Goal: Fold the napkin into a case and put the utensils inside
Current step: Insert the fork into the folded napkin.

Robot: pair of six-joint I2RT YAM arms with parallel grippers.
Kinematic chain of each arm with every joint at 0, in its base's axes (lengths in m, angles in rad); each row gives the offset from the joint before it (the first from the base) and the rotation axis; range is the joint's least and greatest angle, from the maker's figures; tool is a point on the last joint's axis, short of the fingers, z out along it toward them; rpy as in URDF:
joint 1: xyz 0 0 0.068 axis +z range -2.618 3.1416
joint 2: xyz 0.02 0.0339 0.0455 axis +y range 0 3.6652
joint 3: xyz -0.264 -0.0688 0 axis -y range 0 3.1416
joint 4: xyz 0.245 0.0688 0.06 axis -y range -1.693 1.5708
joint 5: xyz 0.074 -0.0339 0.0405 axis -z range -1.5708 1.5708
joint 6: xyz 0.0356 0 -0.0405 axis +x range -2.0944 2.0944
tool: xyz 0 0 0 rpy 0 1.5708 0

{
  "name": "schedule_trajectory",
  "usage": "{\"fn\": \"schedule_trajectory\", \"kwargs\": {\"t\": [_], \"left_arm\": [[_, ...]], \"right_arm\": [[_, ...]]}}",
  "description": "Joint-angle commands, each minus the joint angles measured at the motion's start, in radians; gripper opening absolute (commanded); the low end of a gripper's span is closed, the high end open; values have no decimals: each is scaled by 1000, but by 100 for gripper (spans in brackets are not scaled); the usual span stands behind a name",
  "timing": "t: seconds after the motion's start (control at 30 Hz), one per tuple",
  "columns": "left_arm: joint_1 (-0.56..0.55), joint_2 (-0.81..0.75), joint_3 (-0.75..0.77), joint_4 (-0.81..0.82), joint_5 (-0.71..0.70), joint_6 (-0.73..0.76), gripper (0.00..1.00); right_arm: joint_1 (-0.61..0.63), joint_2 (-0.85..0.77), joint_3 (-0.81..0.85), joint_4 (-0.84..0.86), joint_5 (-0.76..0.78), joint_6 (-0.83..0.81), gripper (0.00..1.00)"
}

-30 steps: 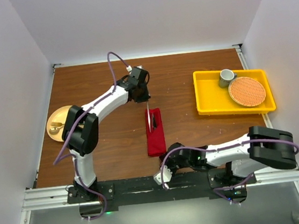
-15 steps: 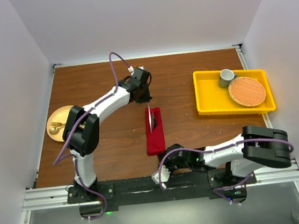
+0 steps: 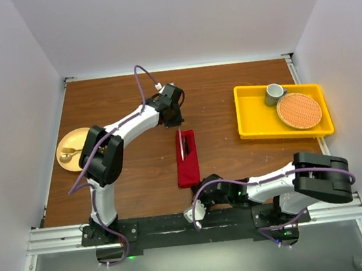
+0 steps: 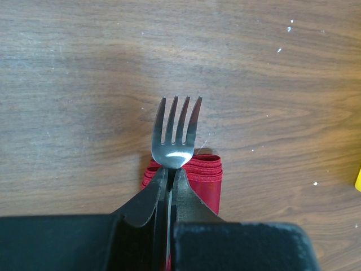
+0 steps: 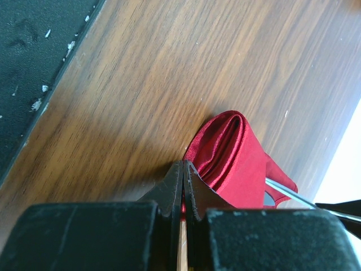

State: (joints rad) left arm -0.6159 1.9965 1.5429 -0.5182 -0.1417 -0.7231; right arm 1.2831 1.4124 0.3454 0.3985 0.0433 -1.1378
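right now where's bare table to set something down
Bare wood between the case and the yellow tray, plus the far edge. Crowded around the case: left gripper holds a fork over its far end, right gripper at its near end.

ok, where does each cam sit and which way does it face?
Top external: fixed above and behind the bases, looks down on the table; left arm and right arm show.
Left wrist: on the left gripper, looks down past its shut jaws at the fork it holds.
Right wrist: on the right gripper, low, faces the case; shut jaws show.
Shared: all three see case and fork.
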Motion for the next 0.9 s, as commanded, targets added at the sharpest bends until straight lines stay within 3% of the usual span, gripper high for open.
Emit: {"fn": "schedule_trajectory", "kwargs": {"t": [0.0, 0.87], "left_arm": [[-2, 2, 28, -5, 1, -28, 0], [-31, -68, -96, -42, 48, -65, 0]], "right_arm": [[5, 10, -3, 0, 21, 24, 0], [5, 36, 23, 0, 41, 44, 0]]}}
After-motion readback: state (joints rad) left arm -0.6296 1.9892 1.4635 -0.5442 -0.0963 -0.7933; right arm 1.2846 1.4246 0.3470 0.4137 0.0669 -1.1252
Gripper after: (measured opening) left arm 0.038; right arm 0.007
